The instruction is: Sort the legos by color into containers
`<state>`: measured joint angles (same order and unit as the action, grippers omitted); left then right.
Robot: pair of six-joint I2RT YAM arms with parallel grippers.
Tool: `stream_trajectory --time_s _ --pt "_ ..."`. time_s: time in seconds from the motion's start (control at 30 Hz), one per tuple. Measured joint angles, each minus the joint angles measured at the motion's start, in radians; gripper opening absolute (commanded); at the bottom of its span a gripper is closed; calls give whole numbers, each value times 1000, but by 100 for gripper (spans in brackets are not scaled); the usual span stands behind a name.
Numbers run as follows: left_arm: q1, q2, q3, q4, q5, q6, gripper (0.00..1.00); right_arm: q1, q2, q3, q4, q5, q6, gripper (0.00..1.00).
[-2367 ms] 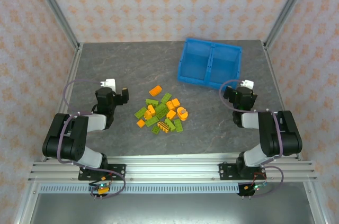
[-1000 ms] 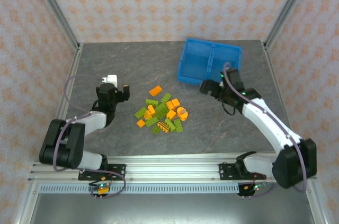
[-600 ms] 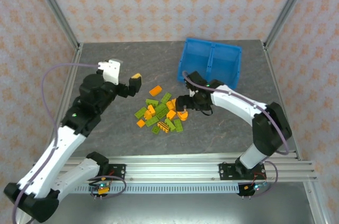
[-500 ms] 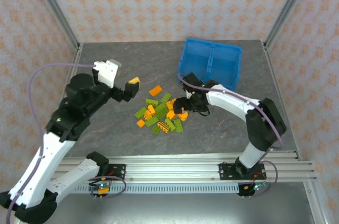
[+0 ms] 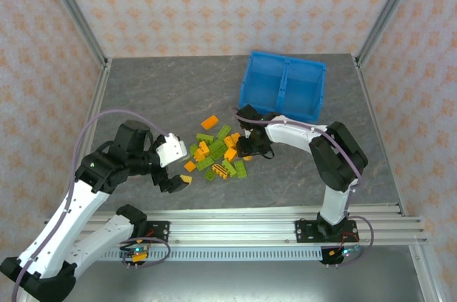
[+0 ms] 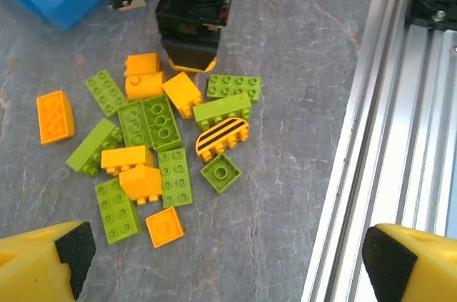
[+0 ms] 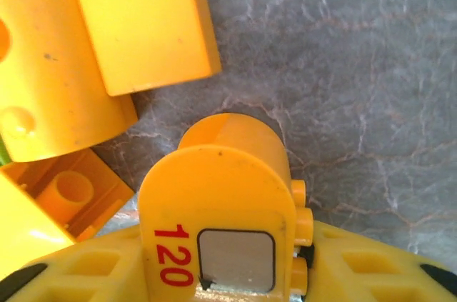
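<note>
A dark grey, marble-veined table [image 5: 164, 88] is forming the work surface. Three flat panels are enclosing it: the back wall [image 5: 228, 2], the left wall [image 5: 36, 73] and the right wall [image 5: 432, 102]. Each is carrying a cream covering with a repeating peach floral pattern. The left post [image 5: 71, 9] and the right post [image 5: 389, 6], both bare aluminium, are standing at the rear corners. A slotted aluminium rail [image 5: 235, 230] is running along the near edge of the table. Even, diffuse light is falling from above, casting only soft shadows.
</note>
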<state>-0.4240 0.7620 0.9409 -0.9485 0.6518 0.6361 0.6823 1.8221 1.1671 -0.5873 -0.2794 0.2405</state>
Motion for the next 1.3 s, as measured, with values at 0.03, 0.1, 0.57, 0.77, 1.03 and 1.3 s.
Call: stream_trajectory --time_s 0.03,0.1,0.57,0.77,1.03,1.3 --pt "0 -1 -2 2 9 12 100 0 0 0 6 3 2 38" --pt "0 0 -2 13 30 33 100 0 -2 0 16 6 2 34" --pt "-4 140 69 401 58 42 100 -76 -420 15 47 203 80 29" --pt "-8 126 -59 640 -36 -61 100 -352 -320 175 47 255 92 29" --pt "-53 53 -190 708 -210 -89 100 -539 90 467 26 251 108 29" --pt "-61 9 -194 755 -268 -75 100 -611 405 725 -51 204 127 47"
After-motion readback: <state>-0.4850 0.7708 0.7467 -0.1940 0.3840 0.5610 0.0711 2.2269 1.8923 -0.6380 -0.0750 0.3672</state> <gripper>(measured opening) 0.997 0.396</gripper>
